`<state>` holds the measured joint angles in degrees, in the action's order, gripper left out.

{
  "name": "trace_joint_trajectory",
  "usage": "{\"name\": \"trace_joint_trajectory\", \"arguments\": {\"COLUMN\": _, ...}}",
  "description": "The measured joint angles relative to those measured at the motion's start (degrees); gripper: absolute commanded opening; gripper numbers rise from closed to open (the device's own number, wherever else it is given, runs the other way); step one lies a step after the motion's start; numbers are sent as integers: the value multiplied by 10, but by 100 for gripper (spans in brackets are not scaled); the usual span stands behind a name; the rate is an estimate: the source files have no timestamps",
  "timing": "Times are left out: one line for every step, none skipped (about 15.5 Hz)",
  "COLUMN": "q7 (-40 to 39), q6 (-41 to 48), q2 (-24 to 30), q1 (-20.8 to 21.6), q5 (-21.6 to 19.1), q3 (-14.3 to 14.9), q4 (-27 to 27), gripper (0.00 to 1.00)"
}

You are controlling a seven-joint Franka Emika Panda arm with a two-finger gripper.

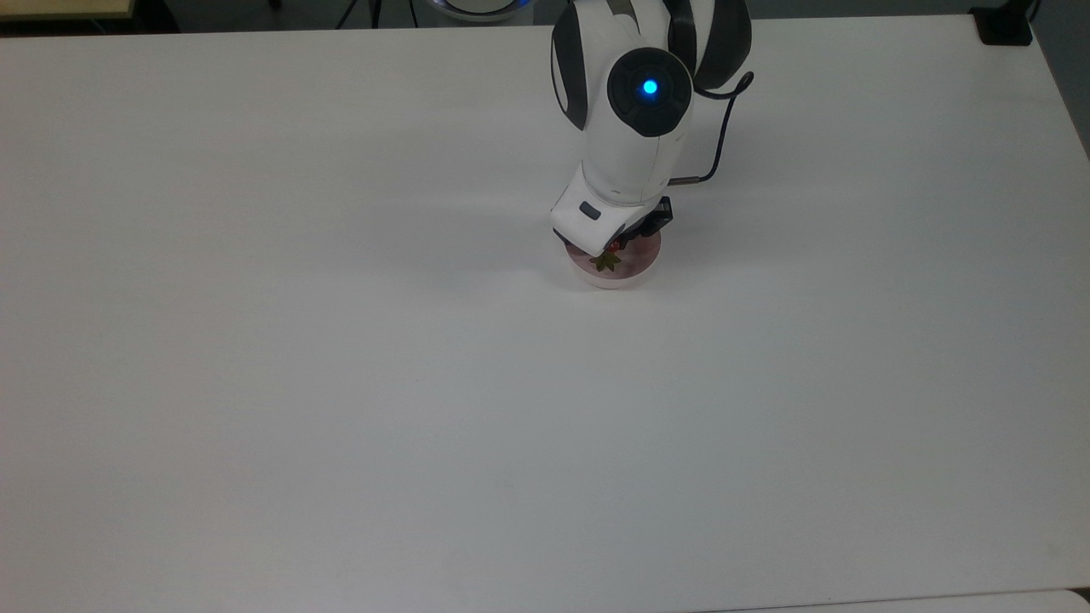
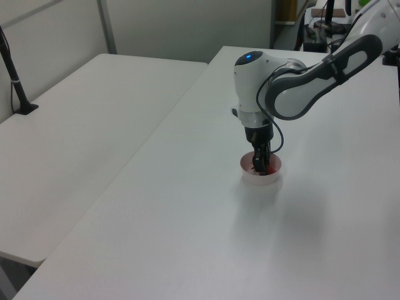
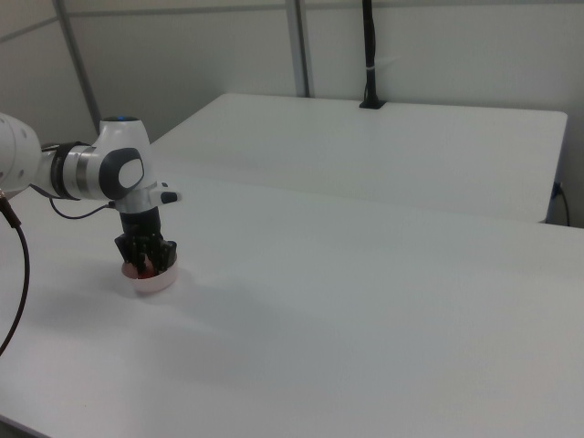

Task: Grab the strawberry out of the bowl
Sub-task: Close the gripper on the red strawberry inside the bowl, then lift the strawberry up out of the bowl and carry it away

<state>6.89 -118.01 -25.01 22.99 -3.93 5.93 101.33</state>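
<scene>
The pale pink bowl (image 1: 637,270) stands on the white table, right of centre in the top view. My gripper (image 1: 615,249) reaches straight down into it, with the white wrist covering most of the bowl from above. The strawberry (image 1: 606,260) shows its green leafy top and a bit of red just below the wrist, inside the bowl. In the left view the gripper (image 2: 259,167) is down in the bowl (image 2: 265,181) with its dark fingers close together on the red fruit. The right view shows the gripper (image 3: 146,262) low in the bowl (image 3: 153,282).
The white table (image 1: 341,383) stretches wide around the bowl. A second white table (image 2: 81,125) stands beside it, with a black pole (image 2: 14,78) on it. A black cable (image 1: 724,128) loops off the wrist.
</scene>
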Motion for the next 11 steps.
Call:
{"name": "trace_joint_trajectory", "arguments": {"q7": 0, "q6": 0, "q2": 0, "q1": 0, "q5": 0, "q3": 0, "q4": 0, "gripper": 33}}
{"name": "trace_joint_trajectory", "arguments": {"q7": 0, "q6": 0, "q2": 1, "q1": 0, "q5": 0, "q3": 0, "q4": -1, "gripper": 33}}
{"name": "trace_joint_trajectory", "arguments": {"q7": 0, "q6": 0, "q2": 2, "q1": 0, "q5": 0, "q3": 0, "q4": -2, "gripper": 33}}
{"name": "trace_joint_trajectory", "arguments": {"q7": 0, "q6": 0, "q2": 4, "q1": -1, "q5": 0, "q3": 0, "q4": -3, "gripper": 33}}
{"name": "trace_joint_trajectory", "arguments": {"q7": 0, "q6": 2, "q2": 8, "q1": -1, "q5": 0, "q3": 1, "q4": -5, "gripper": 33}}
{"name": "trace_joint_trajectory", "arguments": {"q7": 0, "q6": 9, "q2": 14, "q1": -2, "q5": 0, "q3": 4, "q4": -6, "gripper": 33}}
{"name": "trace_joint_trajectory", "arguments": {"q7": -1, "q6": 19, "q2": 22, "q1": -2, "q5": 0, "q3": 7, "q4": -9, "gripper": 33}}
{"name": "trace_joint_trajectory", "arguments": {"q7": -6, "q6": 36, "q2": 34, "q1": -4, "q5": -1, "q3": 12, "q4": -14, "gripper": 33}}
{"name": "trace_joint_trajectory", "arguments": {"q7": -13, "q6": 56, "q2": 45, "q1": -5, "q5": -4, "q3": 16, "q4": -20, "gripper": 32}}
{"name": "trace_joint_trajectory", "arguments": {"q7": -23, "q6": 81, "q2": 57, "q1": -6, "q5": -10, "q3": 22, "q4": -29, "gripper": 33}}
{"name": "trace_joint_trajectory", "arguments": {"q7": -36, "q6": 108, "q2": 69, "q1": -8, "q5": -17, "q3": 29, "q4": -39, "gripper": 33}}
